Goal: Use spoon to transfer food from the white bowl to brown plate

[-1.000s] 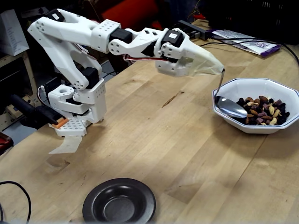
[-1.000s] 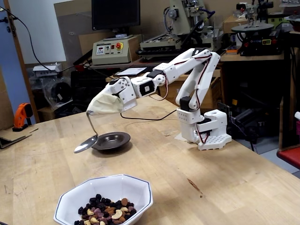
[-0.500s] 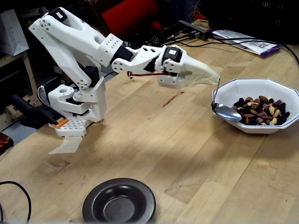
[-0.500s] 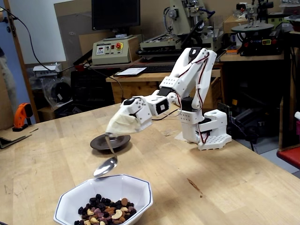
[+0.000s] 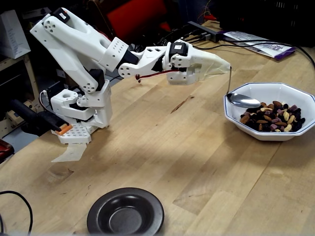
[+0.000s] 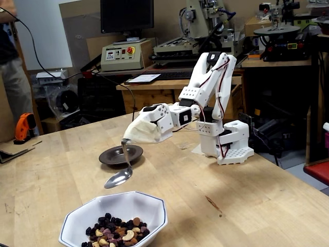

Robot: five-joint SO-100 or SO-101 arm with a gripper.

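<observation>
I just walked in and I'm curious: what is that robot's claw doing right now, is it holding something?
Gripper: wrapped in beige tape, so its jaws are hidden; the spoon hangs from it above the white bowl.

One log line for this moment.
gripper: taped to spoon | spoon: empty, over bowl rim | food: in bowl | plate: empty

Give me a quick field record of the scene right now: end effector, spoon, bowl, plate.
end effector: wrapped in beige tape, jaws hidden, spoon handle fixed in it
spoon: empty, hanging over the bowl's rim, above the food
bowl: white, holds mixed nuts and dark pieces
plate: dark, empty, apart from the bowl
table: wooden
</observation>
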